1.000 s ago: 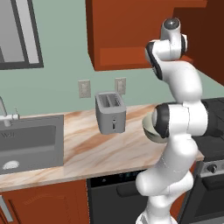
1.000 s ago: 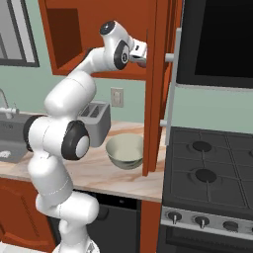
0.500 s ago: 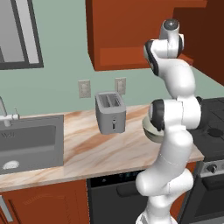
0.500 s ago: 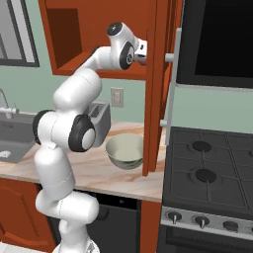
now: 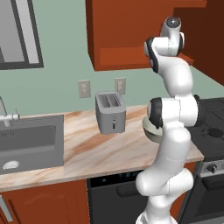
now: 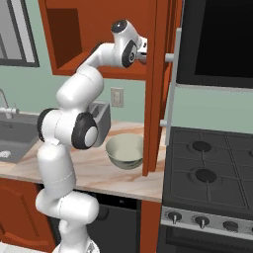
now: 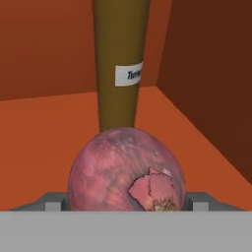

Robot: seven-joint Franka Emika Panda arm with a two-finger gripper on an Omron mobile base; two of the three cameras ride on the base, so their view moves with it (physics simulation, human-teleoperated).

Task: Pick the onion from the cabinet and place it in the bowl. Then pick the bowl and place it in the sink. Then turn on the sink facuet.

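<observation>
- The hand (image 6: 147,49) reaches into the cabinet (image 6: 99,29).
- The onion (image 7: 127,170) sits right at the hand; grip cannot be told.
- A bottle (image 7: 119,59) stands just beyond the onion.

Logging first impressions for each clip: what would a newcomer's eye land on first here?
The reddish-purple onion, looming large in the hand view on the cabinet shelf, with the olive-brown bottle standing just behind it. Next, the white arm stretched up into the cabinet niche in the right base view, above the pale bowl waiting on the counter beside the stove.
</observation>
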